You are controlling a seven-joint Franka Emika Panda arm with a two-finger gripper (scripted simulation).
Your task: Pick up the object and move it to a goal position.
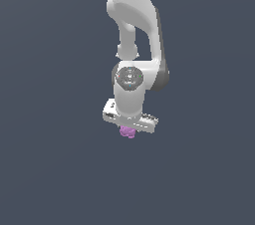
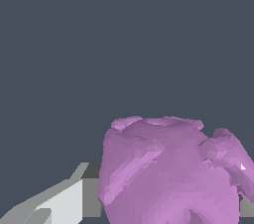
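One lumpy pink-purple object (image 1: 128,132) sits between the fingers (image 2: 64,198) of the pincer (image 1: 129,128), gripped there.

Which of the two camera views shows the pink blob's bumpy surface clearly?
The wrist view: there the pink blob looms large, its lumps distinct. In the exterior view it is only a speck under the tool.

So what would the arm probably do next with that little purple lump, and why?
Probably keep the gripper closed on the pink-purple blob and move it along. The blob sits directly under the gripper, and in the wrist view it lies against a finger. It's already clamped.
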